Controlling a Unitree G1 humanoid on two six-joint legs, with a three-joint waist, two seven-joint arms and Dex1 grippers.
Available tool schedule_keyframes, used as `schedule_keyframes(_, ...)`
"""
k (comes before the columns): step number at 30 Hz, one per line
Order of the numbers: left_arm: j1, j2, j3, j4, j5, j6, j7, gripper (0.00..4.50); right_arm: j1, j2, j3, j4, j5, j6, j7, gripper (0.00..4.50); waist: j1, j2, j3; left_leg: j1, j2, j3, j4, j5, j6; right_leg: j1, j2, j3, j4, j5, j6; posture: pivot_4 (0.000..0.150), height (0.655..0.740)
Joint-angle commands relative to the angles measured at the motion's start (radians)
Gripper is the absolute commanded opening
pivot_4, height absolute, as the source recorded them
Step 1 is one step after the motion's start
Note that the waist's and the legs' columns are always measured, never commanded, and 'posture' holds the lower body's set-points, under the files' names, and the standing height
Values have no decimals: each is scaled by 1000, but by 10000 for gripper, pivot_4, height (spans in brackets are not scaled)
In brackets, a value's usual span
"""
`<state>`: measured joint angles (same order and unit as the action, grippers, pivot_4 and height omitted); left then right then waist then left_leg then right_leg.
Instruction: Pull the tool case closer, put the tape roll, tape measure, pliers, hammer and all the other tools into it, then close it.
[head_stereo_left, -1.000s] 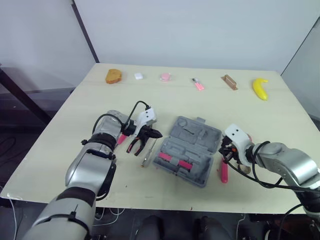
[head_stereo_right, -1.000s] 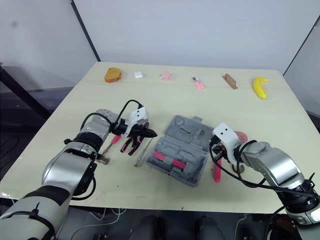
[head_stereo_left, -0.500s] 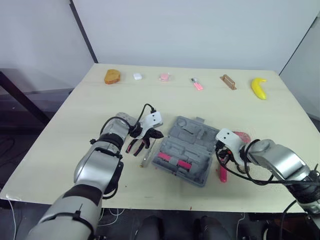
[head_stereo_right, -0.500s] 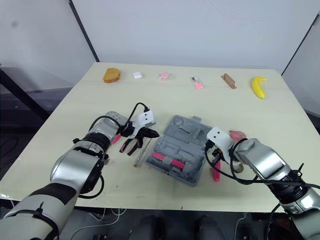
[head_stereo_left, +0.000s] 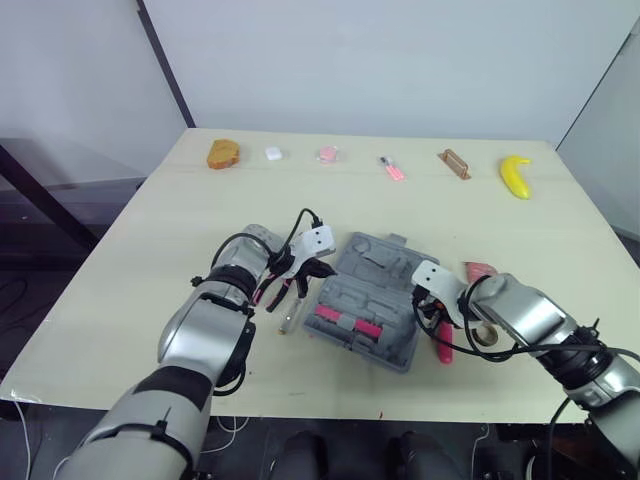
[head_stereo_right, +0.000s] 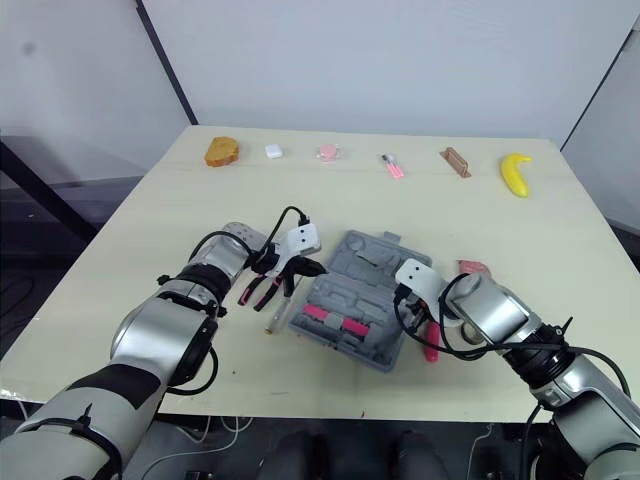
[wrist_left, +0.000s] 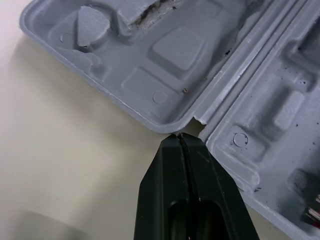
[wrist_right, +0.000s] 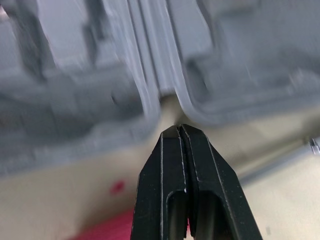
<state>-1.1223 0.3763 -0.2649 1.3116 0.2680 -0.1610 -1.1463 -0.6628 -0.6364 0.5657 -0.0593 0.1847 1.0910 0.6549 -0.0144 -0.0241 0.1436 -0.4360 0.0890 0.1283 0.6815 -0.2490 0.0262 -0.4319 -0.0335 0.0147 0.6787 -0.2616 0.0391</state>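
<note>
Case: the case lay open mid-table, between both grippers.
Contents: two pink tools in the near half; the far half looked empty.
Left gripper: fingers pressed together, holding nothing, tip at the hinge notch.
Right gripper: pressed together too, at the opposite hinge end.
Risk: the tips might slip off the rim, or the case might swing into the pliers.

Grey tool case, pink-and-black pliers, yellow banana, pale beige table
</note>
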Motion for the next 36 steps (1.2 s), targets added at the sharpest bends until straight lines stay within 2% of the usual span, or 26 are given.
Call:
schedule_keyframes(1,1,10,16,-7,-11,-10,-62,0,-25,38,-8,31,-25,-69,25,343,-3,0,0,0,0,0,0,0,0,0,0,0,0,0,0,1500,7400)
schedule_keyframes(9,69,47,53,-62,-54,42,-181,0,-42,56,-26,103,-73,-172,93,343,-7,0,0,1,1,0,1,0,0,0,1,1,2,0,0,1500,7400)
schedule_keyframes(14,135,58,71,-163,-93,92,-226,0,-48,62,-22,124,-101,-225,143,343,-7,0,0,1,1,0,1,1,-2,0,1,1,2,0,0,1500,7400)
schedule_keyframes(19,259,83,78,-374,-143,202,-263,0,-46,71,-26,148,-126,-298,188,343,-8,0,0,1,1,1,1,2,-3,0,0,1,2,0,0,1500,7400)
schedule_keyframes(27,504,148,96,-803,-229,453,-228,0,-14,62,-28,110,-138,-326,269,343,-11,0,0,1,1,1,1,2,-4,0,0,1,2,0,0,1500,7400)
schedule_keyframes(36,621,189,95,-993,-273,561,-182,0,35,52,-32,36,-145,-288,289,343,0,0,0,2,1,1,1,2,-4,0,0,1,2,0,0,1500,7400)
